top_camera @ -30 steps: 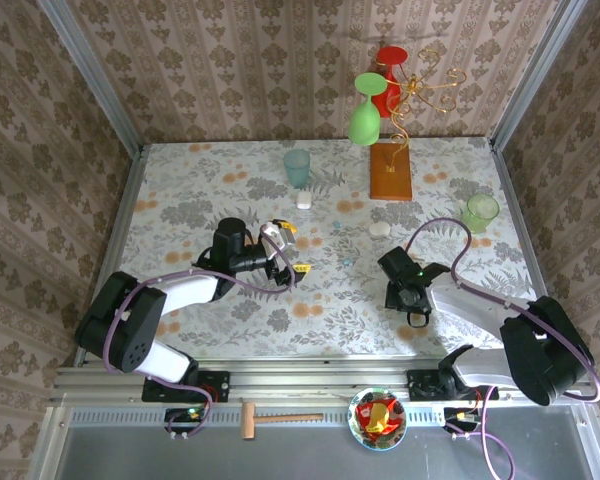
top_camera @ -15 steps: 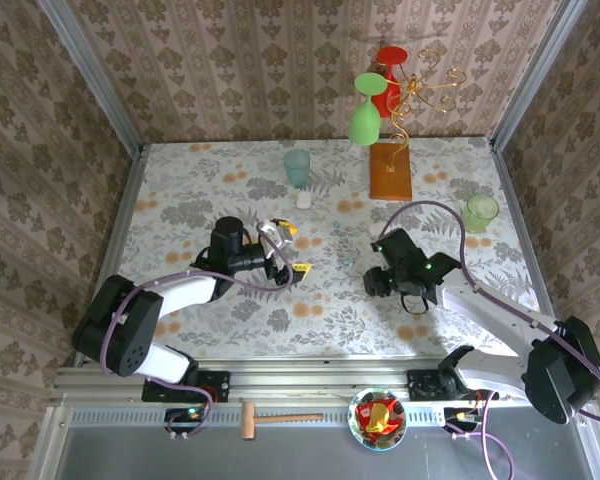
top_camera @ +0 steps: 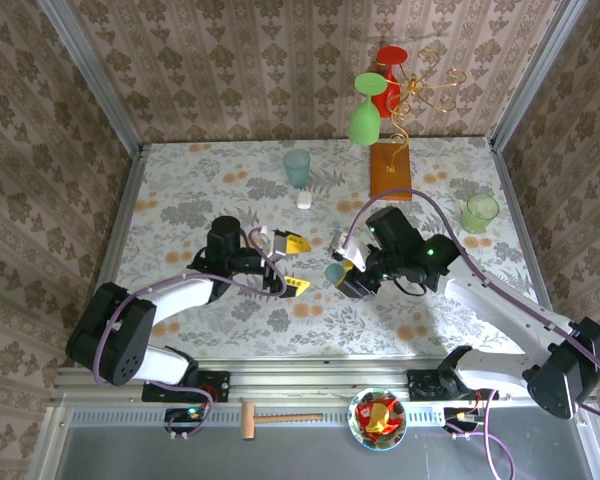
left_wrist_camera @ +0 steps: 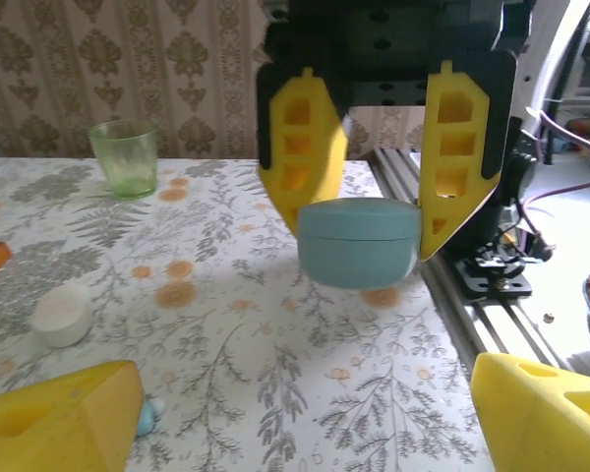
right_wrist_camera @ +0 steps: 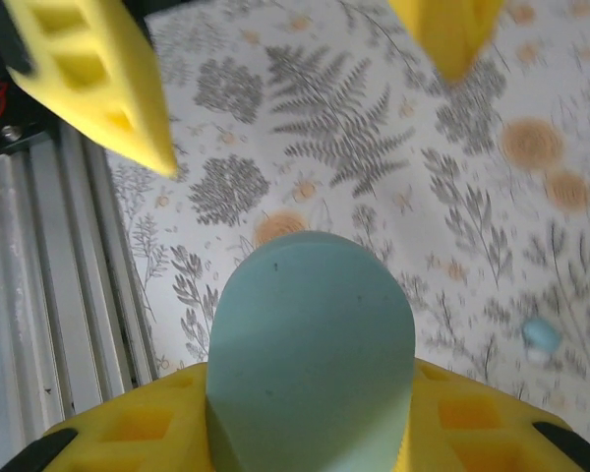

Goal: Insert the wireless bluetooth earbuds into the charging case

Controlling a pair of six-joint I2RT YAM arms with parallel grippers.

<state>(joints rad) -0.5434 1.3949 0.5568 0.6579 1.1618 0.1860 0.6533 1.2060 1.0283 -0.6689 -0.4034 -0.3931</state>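
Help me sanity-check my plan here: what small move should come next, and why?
Probably ease the left gripper forward toward the charging case. The right gripper is clamped on the case, which is closed and faces the open left gripper; that gripper stands short of it. A light blue earbud lies on the table and cannot go in until the case is opened.

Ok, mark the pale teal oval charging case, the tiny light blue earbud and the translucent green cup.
Pale teal oval charging case (left_wrist_camera: pixel 359 246): left wrist view, front face.
Tiny light blue earbud (right_wrist_camera: pixel 542 335): right wrist view, its body.
Translucent green cup (left_wrist_camera: pixel 125 162): left wrist view, its side wall.
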